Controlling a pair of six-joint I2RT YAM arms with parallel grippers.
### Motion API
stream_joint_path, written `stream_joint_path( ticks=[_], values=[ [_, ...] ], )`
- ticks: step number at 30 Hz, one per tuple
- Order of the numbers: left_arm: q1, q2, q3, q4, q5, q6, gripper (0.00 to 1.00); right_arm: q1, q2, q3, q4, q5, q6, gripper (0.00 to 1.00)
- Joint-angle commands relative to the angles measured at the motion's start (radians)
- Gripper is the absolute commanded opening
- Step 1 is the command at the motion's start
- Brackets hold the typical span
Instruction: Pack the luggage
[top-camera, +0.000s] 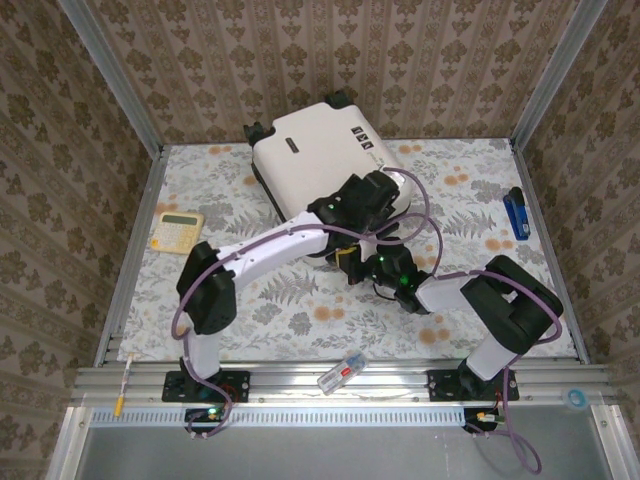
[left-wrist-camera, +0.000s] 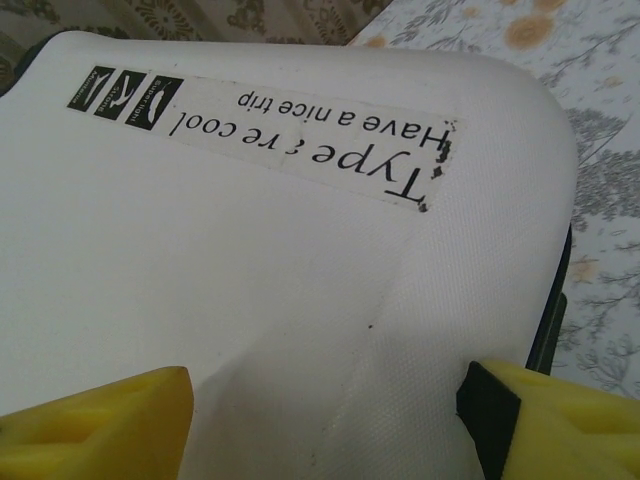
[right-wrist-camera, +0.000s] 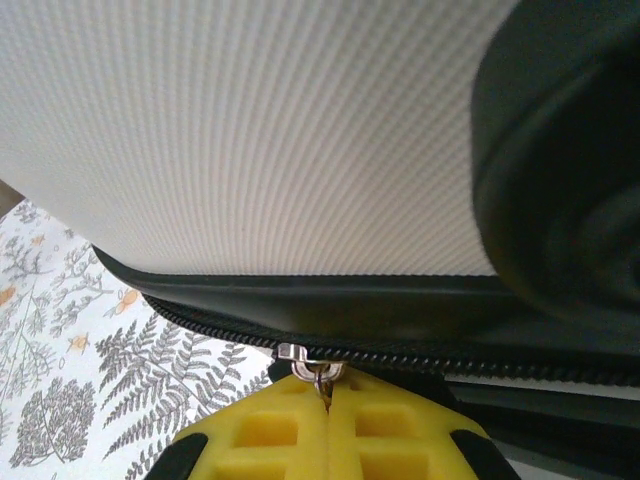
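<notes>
Along luggage (right-wrist-camera: 250, 130) edge, right end effector (right-wrist-camera: 326, 405) pinches zipper (right-wrist-camera: 300, 352).

The left gripper (left-wrist-camera: 330, 405) is hovering over the luggage (left-wrist-camera: 250, 270).
Its fingers (left-wrist-camera: 100, 425) are standing apart, the shell's printed label (left-wrist-camera: 290, 130) lying ahead of them.

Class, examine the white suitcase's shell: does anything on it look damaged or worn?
Yes: the printed label on the luggage is worn. Letters are missing between "Type" and "re cool", and its end beside "Type" is chipped into black flecks.
</notes>
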Motion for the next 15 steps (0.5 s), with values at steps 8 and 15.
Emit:
stream_joint_path(
  ticks=[8, 15],
  values=[
    [0.042, 0.045, -0.034, -0.183, -0.138, 0.019, 0.66, -0.012, -0.070, -0.017, -0.055, 0.200, 0.043, 0.00],
    [0.074, 0.004, -0.127, -0.158, -0.103, 0.017, 0.63, -0.054, -0.074, -0.009, -0.091, 0.317, 0.095, 0.00]
  ],
)
